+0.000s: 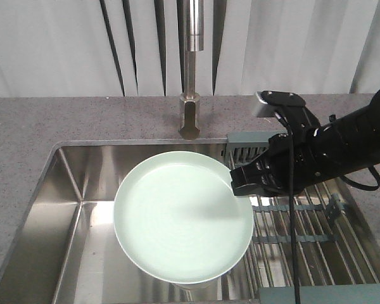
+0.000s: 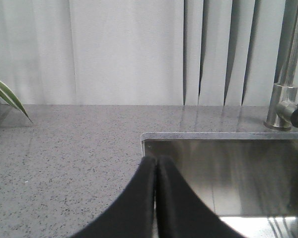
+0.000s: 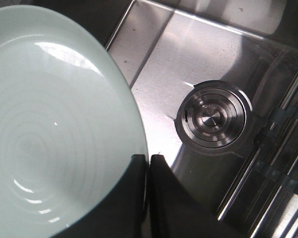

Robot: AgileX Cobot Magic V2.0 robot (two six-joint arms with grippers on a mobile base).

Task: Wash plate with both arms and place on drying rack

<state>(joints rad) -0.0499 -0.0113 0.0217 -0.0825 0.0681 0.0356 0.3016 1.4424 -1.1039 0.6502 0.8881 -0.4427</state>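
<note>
The pale mint-green plate [image 1: 182,215] hangs tilted above the steel sink, held by its right rim. My right gripper [image 1: 239,182] is shut on that rim; in the right wrist view one finger lies over the plate [image 3: 54,124] and the other under its edge, at the gripper [image 3: 148,157]. The drying rack [image 1: 316,221] of thin steel rods spans the sink's right half, under the right arm. My left gripper [image 2: 156,159] is shut with nothing in it, near the sink's front-left side above the counter; it does not show in the front view.
A steel tap [image 1: 191,69] rises behind the sink, just beyond the plate. The round steel drain [image 3: 211,117] sits in the sink floor. Grey speckled counter [image 2: 64,148] surrounds the basin. A green leaf [image 2: 7,96] pokes in at the left.
</note>
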